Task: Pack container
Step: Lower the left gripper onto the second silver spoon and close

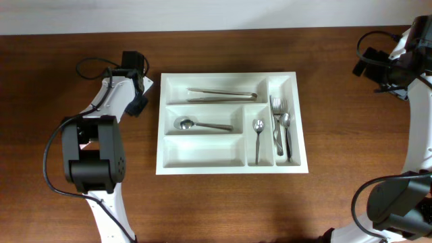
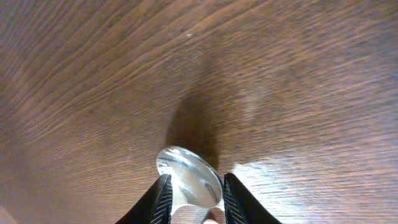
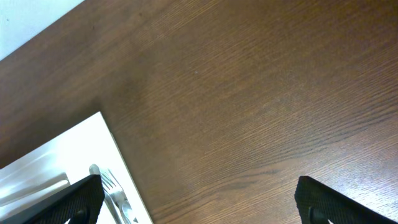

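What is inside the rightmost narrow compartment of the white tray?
Forks and a spoon lie there in the container, overlapping. Their stacked handles hide how many forks there are.

It seems a robotics lab, not a home; a left arm [image 1: 94, 162] and a right arm [image 1: 422, 135] with loose black cables [image 1: 91, 62] stand at a wooden worktop [image 1: 223, 209]; beyond it, a plain pale surface [image 1: 202, 13].

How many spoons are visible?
4: large spoon in the container's middle compartment; small spoon in the inner narrow compartment; spoon among the forks; spoon in the left end effector. Others possibly hidden.
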Controlling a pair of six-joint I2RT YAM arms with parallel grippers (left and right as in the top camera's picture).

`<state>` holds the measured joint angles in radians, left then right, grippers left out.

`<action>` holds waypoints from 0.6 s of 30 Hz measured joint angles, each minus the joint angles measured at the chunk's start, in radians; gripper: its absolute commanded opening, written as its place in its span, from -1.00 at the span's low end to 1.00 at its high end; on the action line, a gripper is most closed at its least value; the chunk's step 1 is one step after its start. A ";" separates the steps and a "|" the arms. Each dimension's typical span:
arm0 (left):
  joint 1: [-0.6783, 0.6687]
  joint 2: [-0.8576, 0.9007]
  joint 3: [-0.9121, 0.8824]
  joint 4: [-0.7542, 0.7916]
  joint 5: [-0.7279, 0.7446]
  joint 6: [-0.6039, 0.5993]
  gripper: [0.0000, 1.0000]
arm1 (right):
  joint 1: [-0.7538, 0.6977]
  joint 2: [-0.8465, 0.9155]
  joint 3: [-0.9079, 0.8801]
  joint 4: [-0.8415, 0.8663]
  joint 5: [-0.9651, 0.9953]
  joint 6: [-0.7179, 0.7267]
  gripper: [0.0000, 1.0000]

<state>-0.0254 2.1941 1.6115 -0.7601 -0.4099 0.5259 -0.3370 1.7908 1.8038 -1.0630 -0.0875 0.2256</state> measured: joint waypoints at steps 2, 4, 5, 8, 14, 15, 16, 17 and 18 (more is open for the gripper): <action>0.010 0.000 0.000 0.002 -0.004 0.000 -0.41 | 0.000 0.000 0.000 0.000 0.000 0.000 0.97; 0.029 0.000 0.000 0.005 -0.007 0.000 -0.41 | 0.000 0.000 0.000 0.000 0.000 0.000 0.97; 0.037 0.000 0.000 0.008 -0.008 0.000 -0.41 | 0.000 0.000 0.000 0.000 0.000 -0.001 0.97; 0.070 0.000 0.000 0.021 -0.011 0.000 -0.42 | 0.000 0.000 0.000 0.000 0.000 0.000 0.97; 0.106 0.000 0.000 0.063 -0.038 0.000 -0.41 | 0.000 0.000 0.000 0.000 0.000 0.000 0.97; 0.106 0.000 0.000 0.068 -0.048 0.000 -0.41 | 0.000 0.000 0.000 0.000 0.000 0.000 0.97; 0.106 0.000 0.000 0.069 -0.059 0.000 -0.41 | 0.000 0.000 0.000 0.000 0.000 0.000 0.97; 0.105 0.000 0.000 0.069 -0.065 0.000 -0.41 | 0.000 0.000 0.000 0.000 0.000 -0.001 0.97; 0.104 0.000 0.000 0.069 -0.070 0.000 -0.41 | 0.000 0.000 0.000 0.000 0.000 0.000 0.97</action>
<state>0.0788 2.1941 1.6115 -0.6907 -0.4801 0.5259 -0.3370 1.7908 1.8038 -1.0630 -0.0875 0.2253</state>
